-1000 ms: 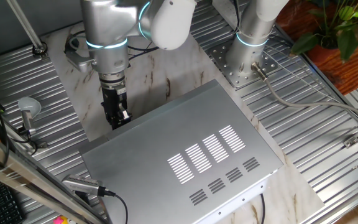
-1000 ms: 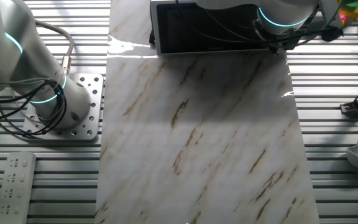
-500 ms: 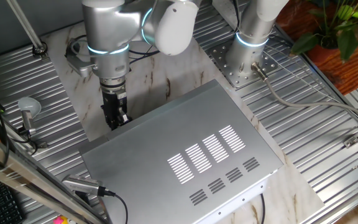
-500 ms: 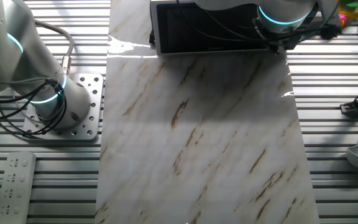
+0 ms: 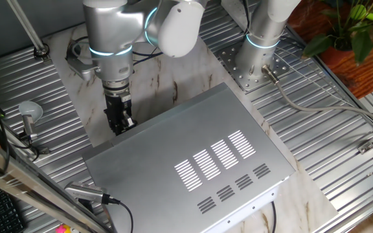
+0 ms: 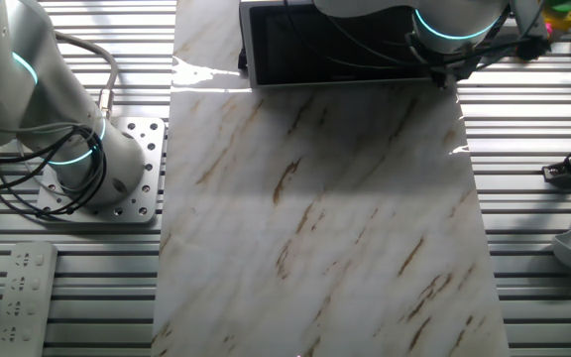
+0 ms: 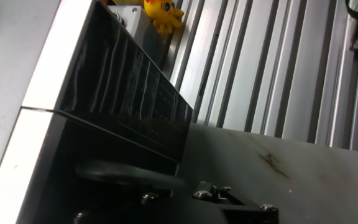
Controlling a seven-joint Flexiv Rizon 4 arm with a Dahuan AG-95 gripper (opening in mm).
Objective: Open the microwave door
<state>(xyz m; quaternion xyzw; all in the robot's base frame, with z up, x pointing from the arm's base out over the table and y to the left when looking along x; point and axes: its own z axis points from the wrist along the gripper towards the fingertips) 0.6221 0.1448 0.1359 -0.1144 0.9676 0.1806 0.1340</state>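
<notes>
The microwave is a big silver box with vent slots on top, lying on the marble board. Its door is a black glassy panel at the board's far edge in the other fixed view, and it looks flush with the box. My gripper points down at the door-side corner of the box, right next to the door's end. In the hand view the dark door face fills the left side. My fingers are only dark shapes along the bottom edge, and the gap between them is hidden.
A second arm's base is bolted beside the marble board. A power strip lies near it. A ladle and a metal tool lie on the ribbed table. A yellow toy sits behind the microwave. A plant stands at the corner.
My arm has moved slightly down at the microwave's corner. The door looks the same as before.
</notes>
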